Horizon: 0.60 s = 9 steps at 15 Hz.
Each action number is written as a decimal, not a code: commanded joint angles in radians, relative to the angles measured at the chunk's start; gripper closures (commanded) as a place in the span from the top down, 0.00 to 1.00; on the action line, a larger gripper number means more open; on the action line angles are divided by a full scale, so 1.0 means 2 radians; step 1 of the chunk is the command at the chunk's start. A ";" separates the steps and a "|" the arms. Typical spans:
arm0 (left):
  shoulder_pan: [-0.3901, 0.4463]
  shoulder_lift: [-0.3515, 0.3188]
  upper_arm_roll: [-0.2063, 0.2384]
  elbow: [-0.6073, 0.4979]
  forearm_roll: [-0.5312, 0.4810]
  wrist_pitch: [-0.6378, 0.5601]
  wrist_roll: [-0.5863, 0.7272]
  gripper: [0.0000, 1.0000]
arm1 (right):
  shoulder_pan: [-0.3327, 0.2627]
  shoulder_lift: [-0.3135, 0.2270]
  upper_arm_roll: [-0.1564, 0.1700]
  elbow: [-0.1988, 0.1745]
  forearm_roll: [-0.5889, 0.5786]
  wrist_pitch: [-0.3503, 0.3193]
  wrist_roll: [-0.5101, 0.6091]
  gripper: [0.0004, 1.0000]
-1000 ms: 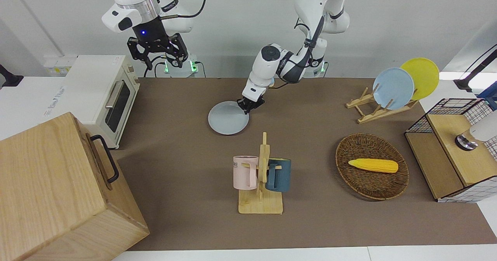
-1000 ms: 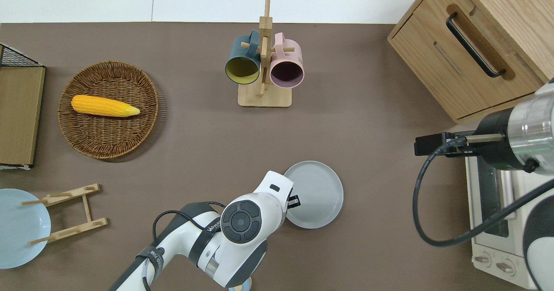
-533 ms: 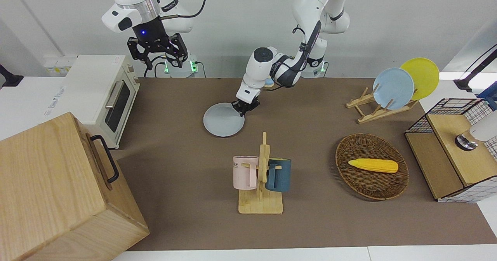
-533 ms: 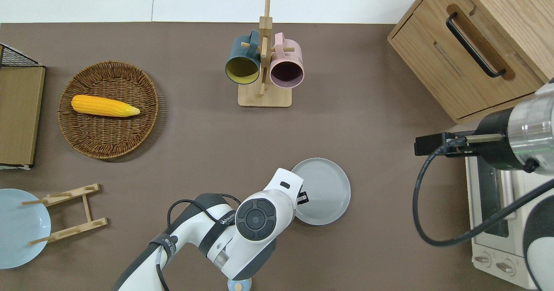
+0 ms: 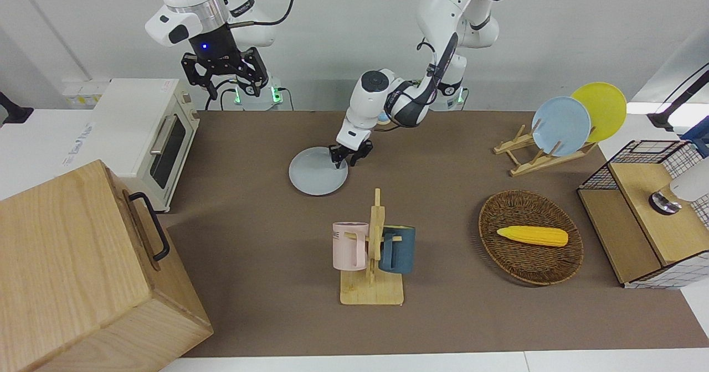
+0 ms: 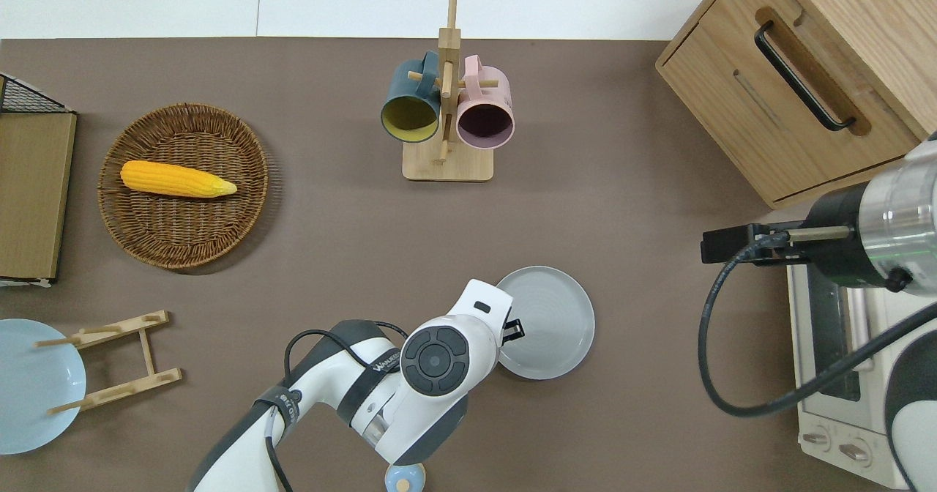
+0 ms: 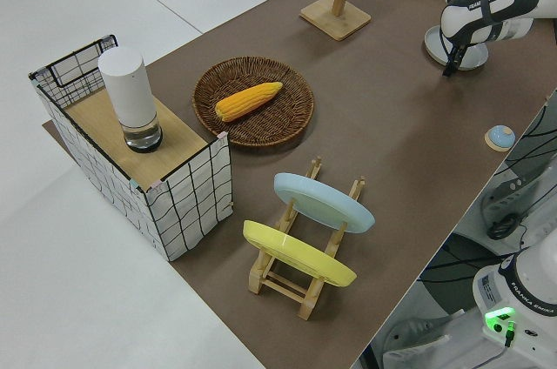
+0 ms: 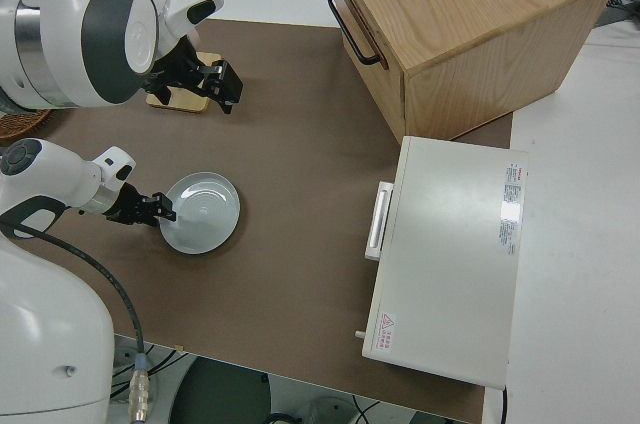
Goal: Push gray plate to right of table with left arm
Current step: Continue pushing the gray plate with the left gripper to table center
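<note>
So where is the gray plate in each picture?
Front view: the gray plate lies at the middle, the left tool at its rim.
Overhead view: low, near the middle.
Left side view: top corner, partly hidden by the arm.
Right side view: lower part of the brown table.
Shared landmark: the mug stand, farther from the robots than the plate.

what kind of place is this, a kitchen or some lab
Most likely a robotics lab staged as a kitchen: two robot arms stand at a brown table set with a toaster oven, a mug tree and a gray plate that the left gripper touches.
</note>
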 commanded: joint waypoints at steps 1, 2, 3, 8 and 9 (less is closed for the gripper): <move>0.008 -0.016 0.005 0.033 0.019 -0.086 0.008 0.99 | -0.003 0.003 0.002 0.007 0.008 -0.003 0.001 1.00; 0.012 -0.021 0.006 0.035 0.018 -0.100 0.030 0.99 | -0.003 0.003 0.002 0.007 0.008 -0.003 0.001 1.00; 0.022 -0.028 0.004 0.035 0.017 -0.109 0.048 0.99 | -0.003 0.003 0.002 0.007 0.008 -0.003 0.001 1.00; 0.049 -0.060 0.006 0.034 0.014 -0.134 0.112 0.99 | -0.003 0.003 0.002 0.007 0.008 -0.003 0.001 1.00; 0.059 -0.066 0.005 0.034 0.014 -0.143 0.123 0.99 | -0.003 0.003 0.002 0.007 0.008 -0.003 0.001 1.00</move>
